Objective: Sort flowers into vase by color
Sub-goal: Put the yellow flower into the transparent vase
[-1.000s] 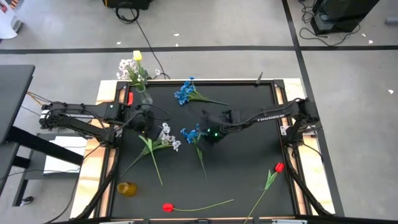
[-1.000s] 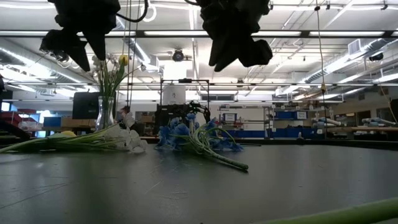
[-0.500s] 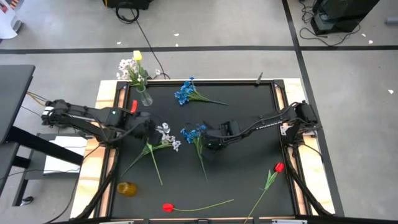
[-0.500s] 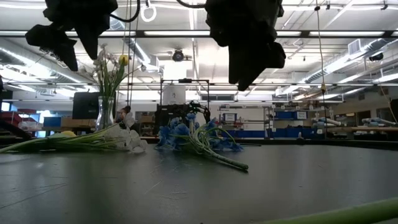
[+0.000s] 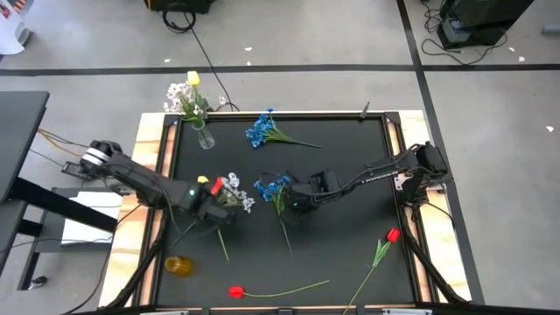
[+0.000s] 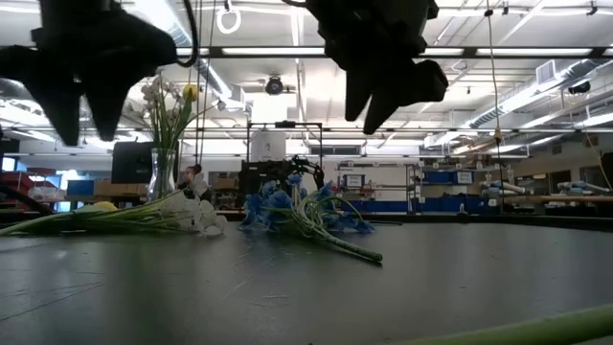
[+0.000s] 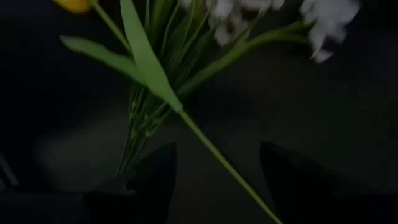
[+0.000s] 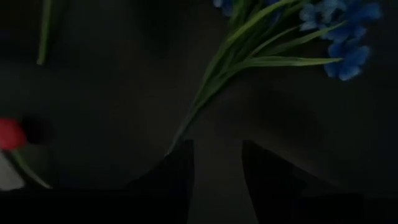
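A lab hall: strip ceiling lights [image 6: 287, 50], equipment racks [image 6: 273, 158], floor cables [image 5: 201, 44].

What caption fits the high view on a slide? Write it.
Both open grippers, left and right, hover over white and blue stems.

A grey floor [image 5: 289, 44] crossed by dark tape lines [image 5: 262, 67] is seen around the black table top [image 5: 350, 210], which is framed in pale wood [image 5: 150, 131]. Black cables [image 5: 179, 17] are coiled on the floor. In the low view, a wide hall is shown, lit by rows of ceiling strip lights [image 6: 498, 53], with shelving [image 6: 450, 187] and equipment along the far side.
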Robot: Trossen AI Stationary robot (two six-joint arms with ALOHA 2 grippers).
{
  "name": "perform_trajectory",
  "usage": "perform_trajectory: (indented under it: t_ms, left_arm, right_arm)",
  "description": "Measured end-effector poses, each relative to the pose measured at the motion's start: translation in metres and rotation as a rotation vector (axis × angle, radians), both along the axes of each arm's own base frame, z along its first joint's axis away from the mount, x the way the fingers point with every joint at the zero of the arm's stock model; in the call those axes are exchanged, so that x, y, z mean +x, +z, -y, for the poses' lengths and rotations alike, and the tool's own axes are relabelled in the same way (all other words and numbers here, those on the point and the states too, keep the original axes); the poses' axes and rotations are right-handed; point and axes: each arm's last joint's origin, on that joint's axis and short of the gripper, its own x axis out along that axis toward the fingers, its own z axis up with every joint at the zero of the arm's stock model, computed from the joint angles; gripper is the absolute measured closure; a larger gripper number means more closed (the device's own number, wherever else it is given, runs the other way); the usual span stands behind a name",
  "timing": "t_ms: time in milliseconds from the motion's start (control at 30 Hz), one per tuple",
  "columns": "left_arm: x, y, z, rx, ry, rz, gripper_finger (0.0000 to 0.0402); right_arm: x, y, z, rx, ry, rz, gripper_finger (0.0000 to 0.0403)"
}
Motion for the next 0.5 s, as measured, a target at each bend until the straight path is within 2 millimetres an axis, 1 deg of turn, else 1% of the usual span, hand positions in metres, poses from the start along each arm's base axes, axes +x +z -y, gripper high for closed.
perform_trajectory:
  t_ms: [200,300,400,500]
  left_arm:
    - [-0.004,-0.013,0.022,0.002,-0.007,-0.017,0.0191]
    - [-0.006,-0.031,0.027,-0.033,0.029,0.038,0.0197]
    - [-0.011,-0.052,0.029,-0.09,0.076,0.086,0.0198]
    - [-0.014,-0.065,0.028,-0.118,0.121,0.112,0.0198]
  right_arm:
    - [0.002,0.001,-0.006,0.043,-0.015,0.023,0.0259]
    - [0.001,0.001,-0.009,0.044,-0.027,0.025,0.0259]
    - [0.001,0.002,-0.012,0.041,-0.037,0.028,0.0259]
    - [0.0,0.002,-0.015,0.049,-0.043,0.027,0.0259]
